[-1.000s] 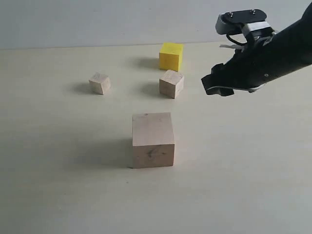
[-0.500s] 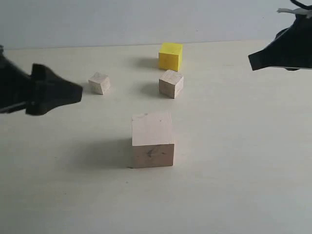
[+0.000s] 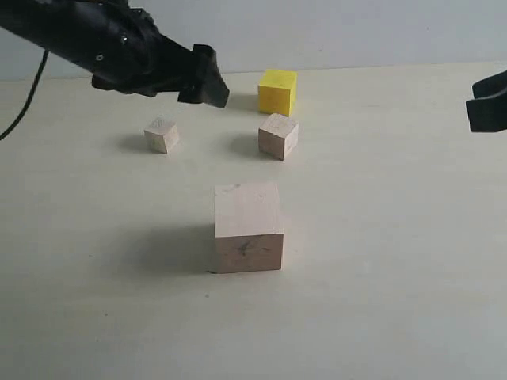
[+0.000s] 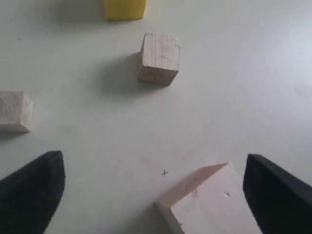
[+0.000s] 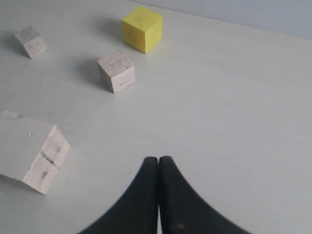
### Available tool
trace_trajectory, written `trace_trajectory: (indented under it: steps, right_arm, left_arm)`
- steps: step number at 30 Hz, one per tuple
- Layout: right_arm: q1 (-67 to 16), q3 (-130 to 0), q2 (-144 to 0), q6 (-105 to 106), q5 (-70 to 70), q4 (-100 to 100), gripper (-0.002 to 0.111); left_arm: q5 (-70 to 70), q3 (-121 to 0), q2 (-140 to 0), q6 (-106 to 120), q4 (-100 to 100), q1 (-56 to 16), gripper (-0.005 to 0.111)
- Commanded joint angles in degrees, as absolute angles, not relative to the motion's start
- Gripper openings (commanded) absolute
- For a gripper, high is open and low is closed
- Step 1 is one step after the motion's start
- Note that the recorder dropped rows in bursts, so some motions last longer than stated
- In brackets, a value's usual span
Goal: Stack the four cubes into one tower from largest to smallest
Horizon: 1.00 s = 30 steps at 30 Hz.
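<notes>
The left tool (image 3: pixel 212 85), spread wide and empty, hangs nearest the yellow cube (image 3: pixel 278 91), which sits on the desk (image 3: pixel 380 277) at its 3 o'clock, while the right tool (image 3: pixel 487 107) is closed tight, far off

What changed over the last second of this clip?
The right gripper pulled back to the right edge and shut. The left gripper swept in from the left, jaws open, toward the yellow cube. Nothing grasped; it, the large wood cube, smaller wood cube and tiny wood cube stayed put.
</notes>
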<state>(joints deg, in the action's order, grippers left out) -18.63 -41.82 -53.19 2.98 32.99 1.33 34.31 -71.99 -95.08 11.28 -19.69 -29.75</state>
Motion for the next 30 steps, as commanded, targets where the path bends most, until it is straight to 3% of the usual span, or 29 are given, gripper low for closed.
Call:
trace_trajectory:
  steps: [1, 18, 30]
  right_arm:
    - [-18.7, -40.6, -52.7, 1.7, 32.7, 1.4, 0.0]
    - [-18.7, -40.4, -48.0, 1.5, 36.1, 1.1, 0.0]
    - [-18.7, -39.7, -41.6, 1.5, 39.0, 0.0, 0.0]
  left_arm:
    - [34.1, -77.6, -100.4, 11.9, -17.8, -29.7, 0.095]
    - [35.6, -109.9, -127.2, 11.1, -15.9, -32.3, 0.095]
    - [32.6, -117.4, -135.7, 10.0, -13.6, -33.3, 0.094]
